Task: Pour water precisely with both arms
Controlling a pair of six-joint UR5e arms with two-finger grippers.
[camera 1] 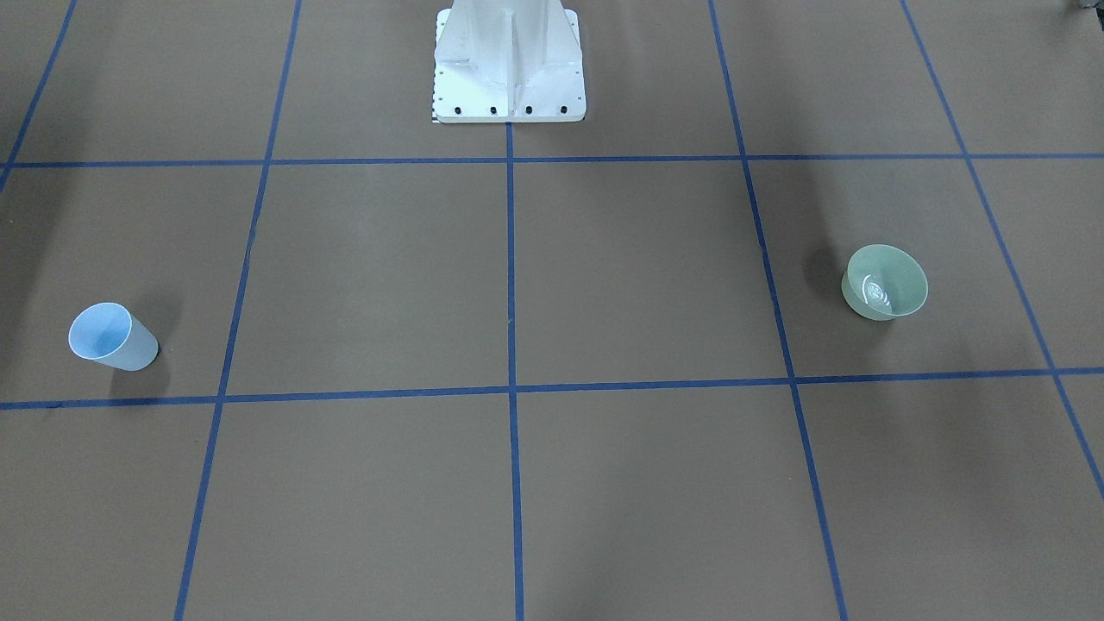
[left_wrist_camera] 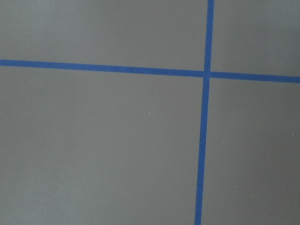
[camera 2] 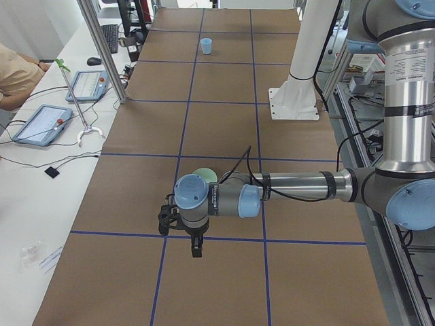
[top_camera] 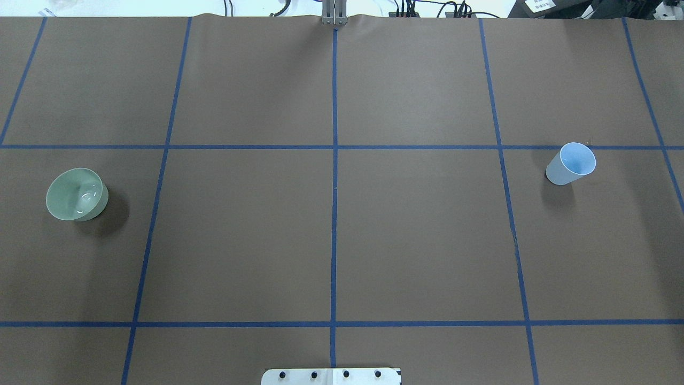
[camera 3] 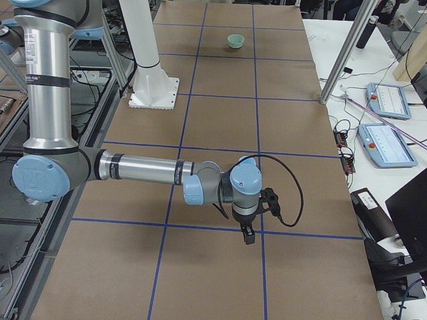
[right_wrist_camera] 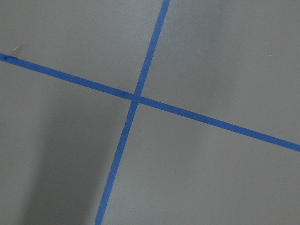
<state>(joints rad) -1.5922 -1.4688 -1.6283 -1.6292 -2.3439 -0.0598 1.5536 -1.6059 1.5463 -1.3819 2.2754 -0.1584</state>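
Observation:
A pale green bowl (camera 1: 887,283) (top_camera: 76,194) stands on the brown mat on my left side. The water (camera 1: 875,291) shows as white glints in its bottom. A light blue cup (camera 1: 110,336) (top_camera: 572,163) stands upright on my right side. My left gripper (camera 2: 196,251) points down over the mat in front of the bowl (camera 2: 204,175), which the wrist partly hides. My right gripper (camera 3: 248,237) points down over the mat; the cup is hidden there. I cannot tell whether either gripper is open or shut. Both wrist views show only mat and blue tape.
The white bolted pedestal (camera 1: 509,65) (top_camera: 331,376) stands at the table's middle edge by the robot. Blue tape lines (top_camera: 334,187) divide the mat into squares. Side benches hold tablets (camera 2: 42,123) (camera 3: 387,143), cables and metal posts (camera 2: 102,51). An operator's arm (camera 2: 13,75) rests there.

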